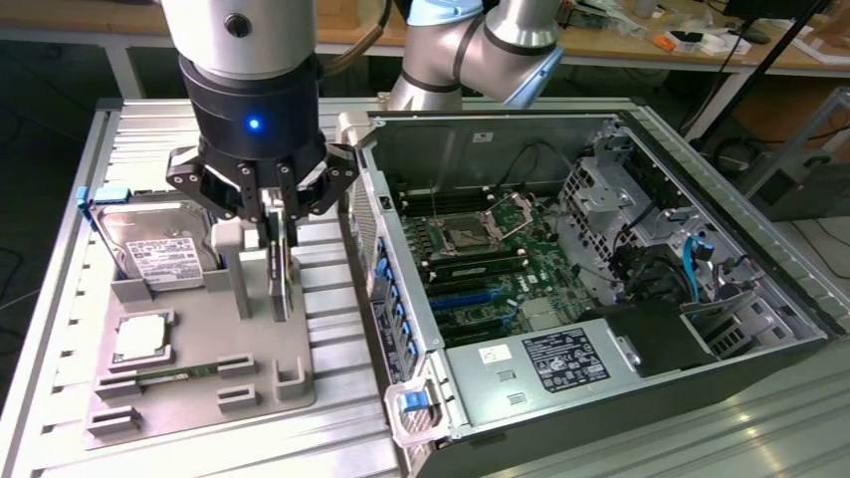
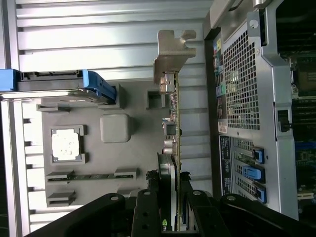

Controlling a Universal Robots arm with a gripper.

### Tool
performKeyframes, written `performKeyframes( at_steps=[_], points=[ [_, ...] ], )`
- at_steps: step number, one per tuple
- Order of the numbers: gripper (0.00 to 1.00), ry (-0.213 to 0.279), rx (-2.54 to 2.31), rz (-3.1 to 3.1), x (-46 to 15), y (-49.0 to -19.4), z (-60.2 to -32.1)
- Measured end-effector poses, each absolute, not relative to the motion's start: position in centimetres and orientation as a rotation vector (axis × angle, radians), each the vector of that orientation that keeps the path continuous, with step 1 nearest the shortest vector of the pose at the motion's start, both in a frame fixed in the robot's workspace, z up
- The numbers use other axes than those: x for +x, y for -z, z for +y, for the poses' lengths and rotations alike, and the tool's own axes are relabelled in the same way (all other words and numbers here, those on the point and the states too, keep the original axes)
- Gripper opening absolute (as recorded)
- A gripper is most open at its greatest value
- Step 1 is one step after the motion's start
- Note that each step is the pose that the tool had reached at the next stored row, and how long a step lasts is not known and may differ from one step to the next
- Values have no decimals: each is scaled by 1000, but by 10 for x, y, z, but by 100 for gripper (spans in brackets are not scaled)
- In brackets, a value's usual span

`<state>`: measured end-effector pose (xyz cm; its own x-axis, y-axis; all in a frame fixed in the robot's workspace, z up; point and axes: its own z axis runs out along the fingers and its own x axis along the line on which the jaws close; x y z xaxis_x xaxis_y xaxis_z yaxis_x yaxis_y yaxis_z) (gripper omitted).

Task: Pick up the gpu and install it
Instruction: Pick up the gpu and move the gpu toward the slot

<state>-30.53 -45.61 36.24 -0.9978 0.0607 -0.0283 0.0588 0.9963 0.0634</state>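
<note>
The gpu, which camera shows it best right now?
The wrist view: the gpu shows edge-on along its length, silver bracket to black cooler. The exterior view gives a thin upright sliver beneath the gripper.

Ribbed metal table (image 1: 159, 124), matt plastic tray (image 1: 266, 373), metal-bracketed gpu (image 2: 170, 143)

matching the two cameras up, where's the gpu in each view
Exterior view: the gpu stands on edge over the grey tray, clamped in the gripper, to the exterior view's left of the computer case.
Wrist view: the gpu runs edge-on out from the gripper, between tray and case.
Shared landmark: the blue-framed hard drive.
</note>
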Motion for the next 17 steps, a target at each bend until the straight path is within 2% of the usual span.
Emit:
performKeyframes(
  at_steps=[17],
  points=[
    [27,-97,93,3108,-305,-373,-456]
  ],
)
